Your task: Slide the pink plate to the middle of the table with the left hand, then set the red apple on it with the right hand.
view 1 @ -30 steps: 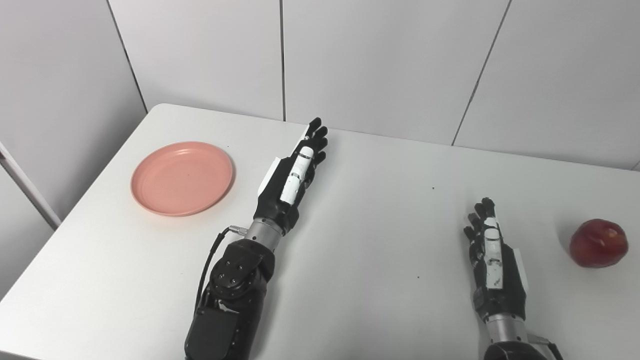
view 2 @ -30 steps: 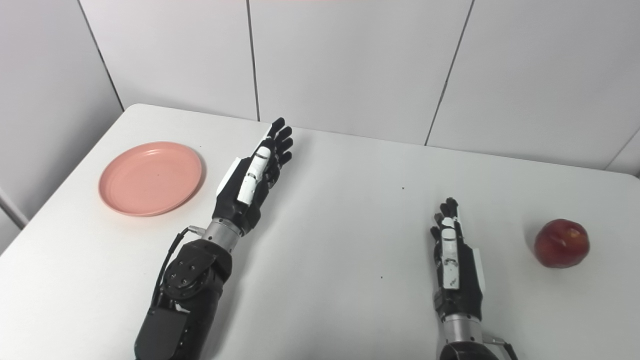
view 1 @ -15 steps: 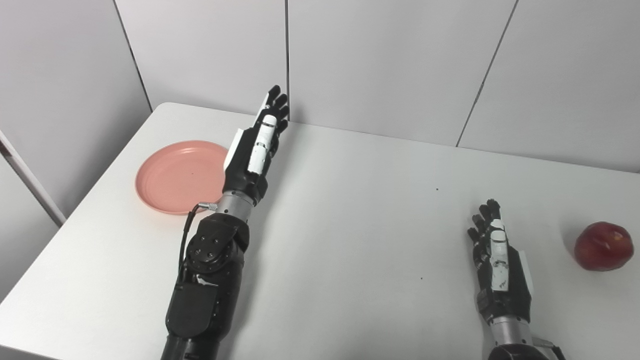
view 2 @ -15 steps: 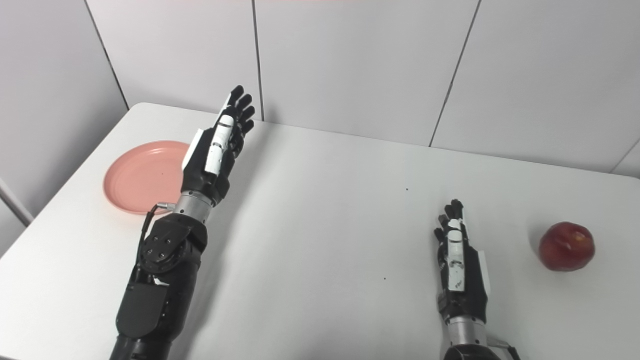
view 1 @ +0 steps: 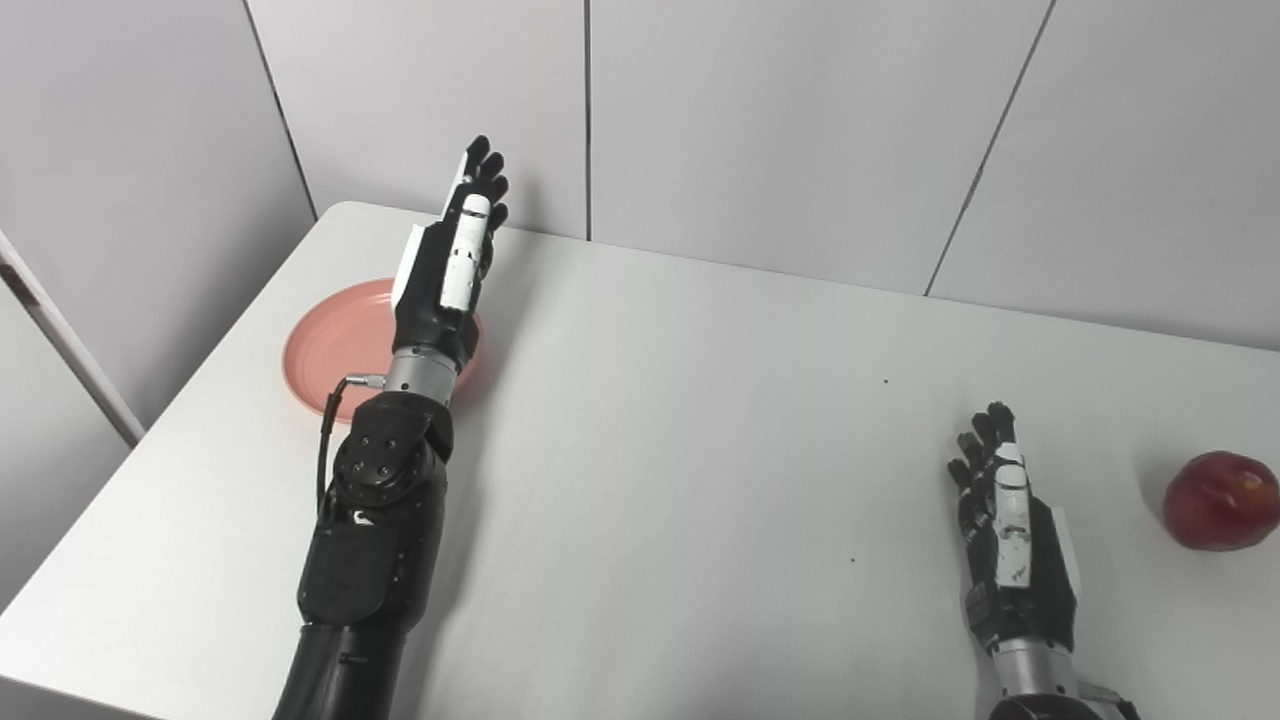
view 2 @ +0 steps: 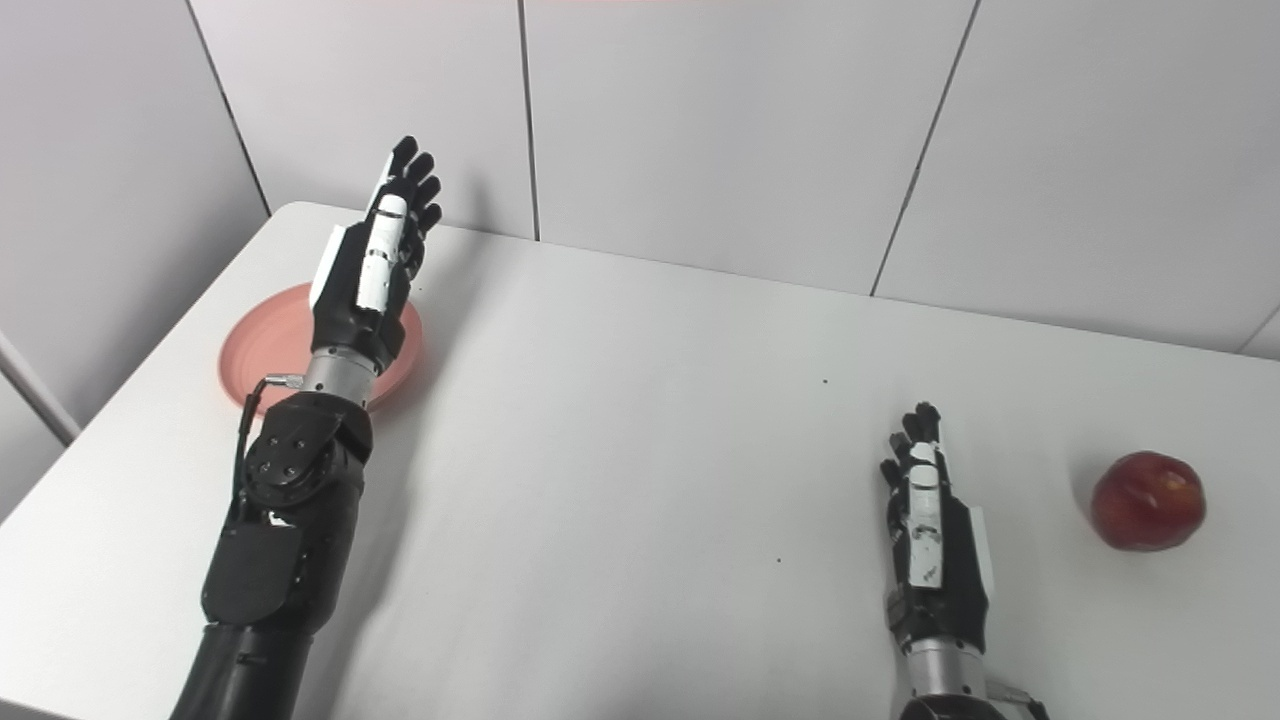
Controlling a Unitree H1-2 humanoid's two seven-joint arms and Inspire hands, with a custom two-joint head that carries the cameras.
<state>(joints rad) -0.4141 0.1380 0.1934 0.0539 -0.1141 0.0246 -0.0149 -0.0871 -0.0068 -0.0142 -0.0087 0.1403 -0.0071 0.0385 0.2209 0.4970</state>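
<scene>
Fingers (view 1: 484,172) straight, left hand (view 1: 447,270) raised

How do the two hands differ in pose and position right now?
The left hand is raised and stretched toward the far left, over the pink plate and partly hiding it; the right hand sits low near the front right of the table. The left hand overlaps its target in view; the right hand is clearly apart from the apple. Both are open, fingers extended, holding nothing.
</scene>
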